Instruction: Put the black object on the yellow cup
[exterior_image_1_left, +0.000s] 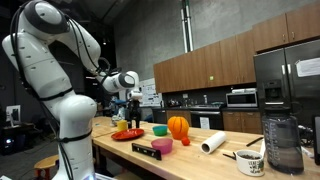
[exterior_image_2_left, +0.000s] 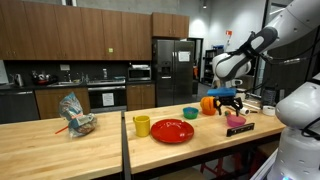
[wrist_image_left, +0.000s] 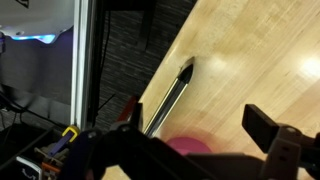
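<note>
Hovering over the right end of the wooden counter (exterior_image_2_left: 100, 135) in an exterior view, the gripper (exterior_image_2_left: 226, 101) has its jaws spread wide and holds nothing, as the wrist view shows. Below it, the black object (exterior_image_2_left: 240, 130) lies flat along the counter's near edge, just beside the pink cup (exterior_image_2_left: 236, 122). The yellow cup (exterior_image_2_left: 141, 125) stands upright well apart to the left, just beside the red plate (exterior_image_2_left: 172, 131), with the green cup (exterior_image_2_left: 190, 113) and orange pumpkin (exterior_image_2_left: 209, 104) farther back.
</note>
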